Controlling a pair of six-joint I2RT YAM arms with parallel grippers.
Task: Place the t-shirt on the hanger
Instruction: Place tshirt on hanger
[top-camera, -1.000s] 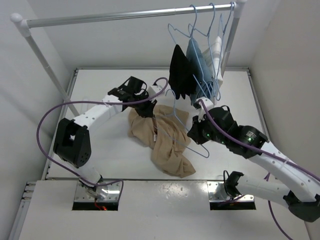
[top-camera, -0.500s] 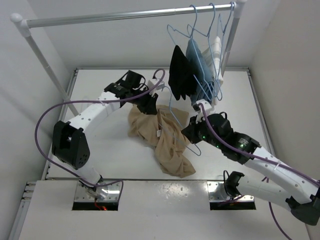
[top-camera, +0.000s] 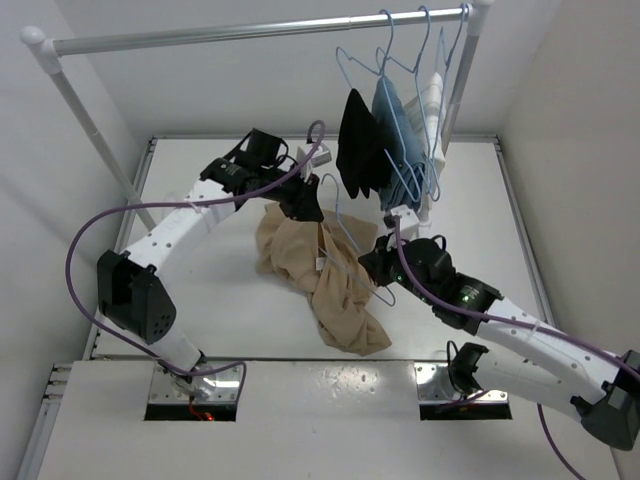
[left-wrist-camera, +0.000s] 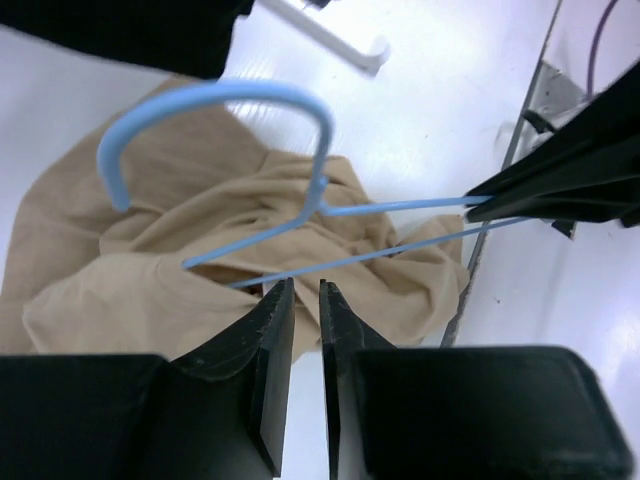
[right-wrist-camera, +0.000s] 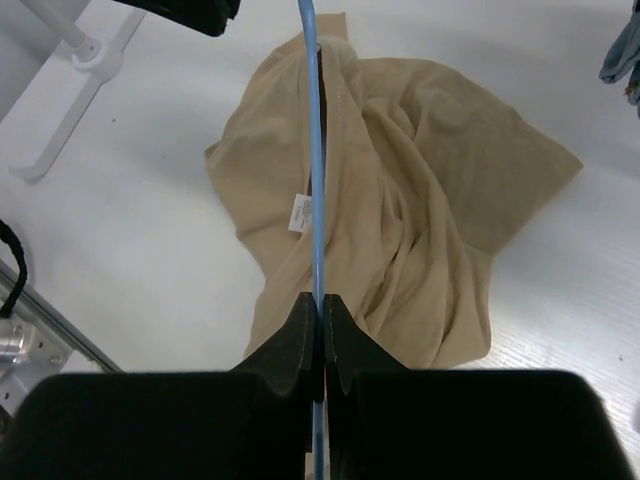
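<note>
The tan t-shirt (top-camera: 325, 275) lies crumpled on the white table, its white label (right-wrist-camera: 301, 212) showing. My right gripper (top-camera: 374, 264) is shut on the light-blue wire hanger (top-camera: 338, 205) and holds it above the shirt; in the right wrist view the wire (right-wrist-camera: 313, 150) runs straight out from between my right gripper's tips (right-wrist-camera: 318, 300). My left gripper (top-camera: 308, 208) hovers at the shirt's far edge beside the hanger's hook. In the left wrist view its jaws (left-wrist-camera: 305, 285) are almost shut with nothing between them, above the shirt (left-wrist-camera: 120, 290), with the hook (left-wrist-camera: 230, 90) just beyond.
A metal rail (top-camera: 260, 30) spans the back, carrying several hangers with a black garment (top-camera: 360, 145), a blue garment (top-camera: 400, 140) and a white one (top-camera: 432, 100). The rail's white foot (right-wrist-camera: 70, 90) rests on the table left of the shirt. Purple cables loop off both arms.
My left gripper has moved up and to the right, off the shirt's far edge toward the hook. My right gripper has carried the hanger leftward over the shirt.
</note>
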